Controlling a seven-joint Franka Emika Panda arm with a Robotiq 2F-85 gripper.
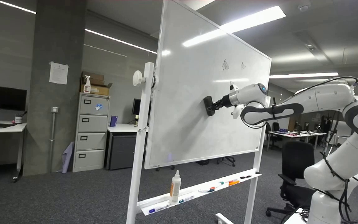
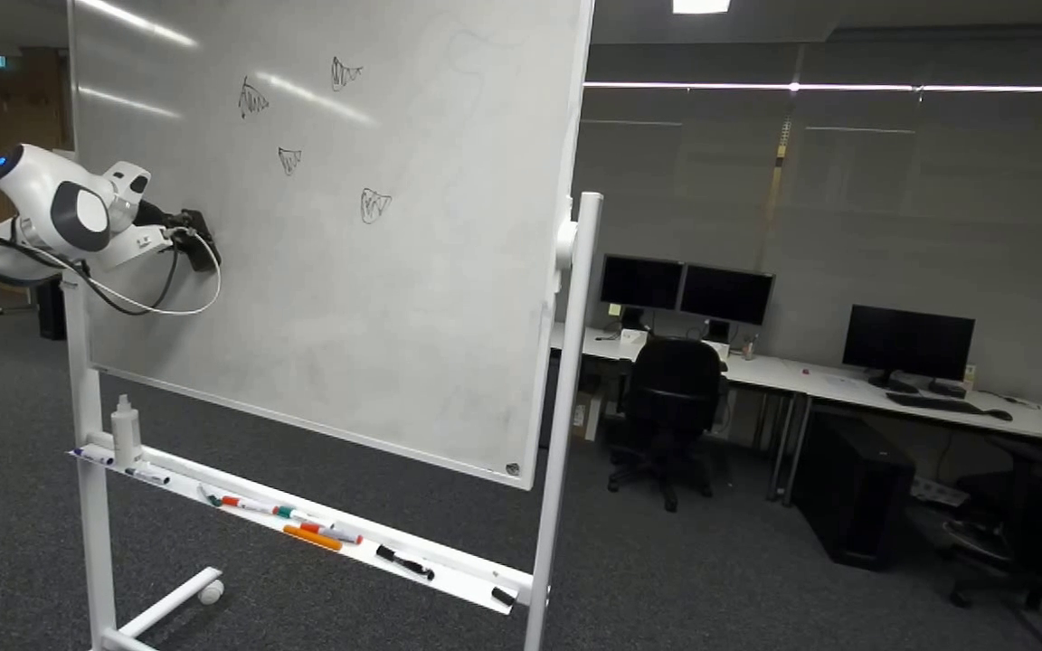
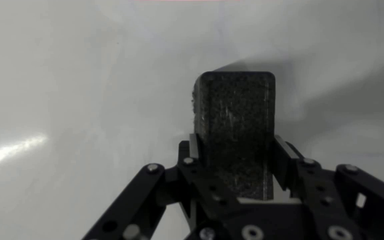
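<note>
Since my tool point(image 3: 237, 146) hugs the black eraser point(image 3: 235, 113) from both sides, I should press it flat — softly, evenly — on the whiteboard point(image 2: 440, 316).

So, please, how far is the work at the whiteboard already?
Done: the gripper grips a black eraser. In hand: the eraser seems to rest against the whiteboard. Left, presumably: four dark scribbles, visible there in an exterior view. Whether anything is already wiped, I cannot tell.
</note>
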